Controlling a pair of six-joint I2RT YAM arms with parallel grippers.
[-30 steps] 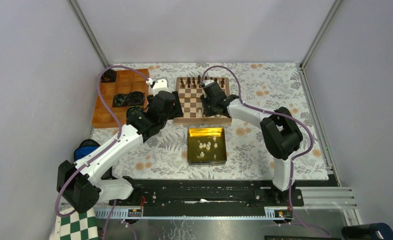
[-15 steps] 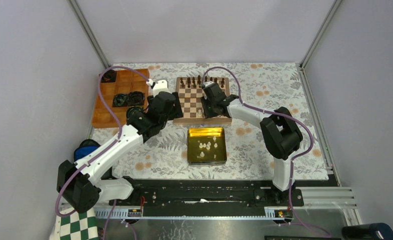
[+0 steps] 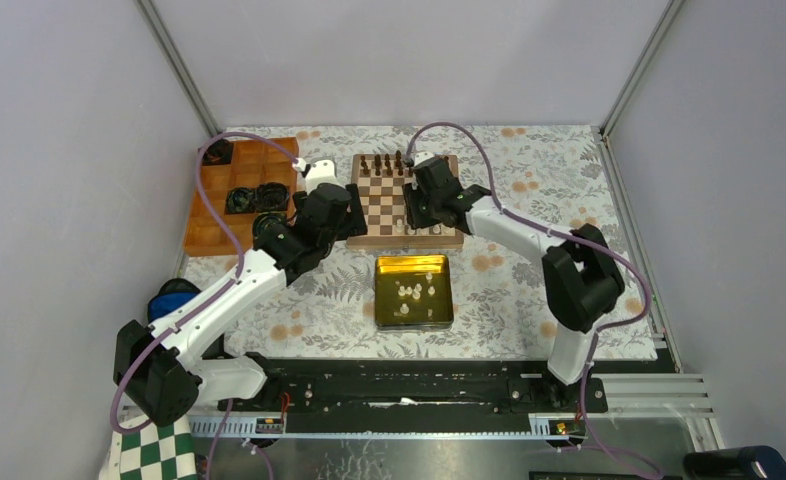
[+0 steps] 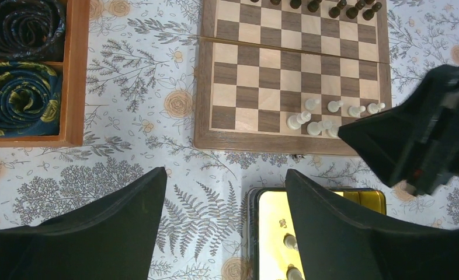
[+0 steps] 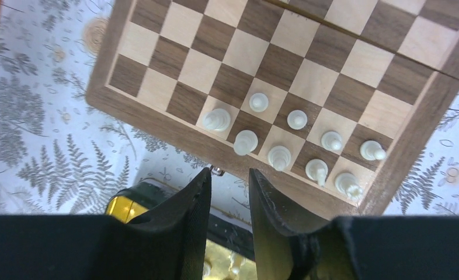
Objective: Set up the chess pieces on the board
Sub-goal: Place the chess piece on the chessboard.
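The board (image 3: pixel 379 200) lies at the back middle of the table, with dark pieces (image 3: pixel 381 162) along its far rim. Several cream-white chess pieces (image 5: pixel 280 154) stand in two rows at its near right corner (image 4: pixel 326 116). More white pieces (image 3: pixel 414 292) lie in the yellow tin (image 3: pixel 439 268). My right gripper (image 5: pixel 230 175) hovers over the board's near rim (image 3: pixel 416 216), open by a narrow gap with nothing between the fingers. Left of the board's near corner, my left gripper (image 4: pixel 224 181) is wide open and empty over the floral cloth (image 3: pixel 357 220).
An orange compartment tray (image 3: pixel 259 160) holding dark rolled fabric (image 4: pixel 17 99) sits left of the board. The yellow tin (image 4: pixel 268 233) is just in front of the board. A blue object (image 3: pixel 172 298) and a green-and-white checkered mat (image 3: pixel 149 455) lie at the near left.
My right gripper has drawn back from the white rows and its jaws have parted slightly; the right arm's elbow swung to the right. The left arm stayed put.
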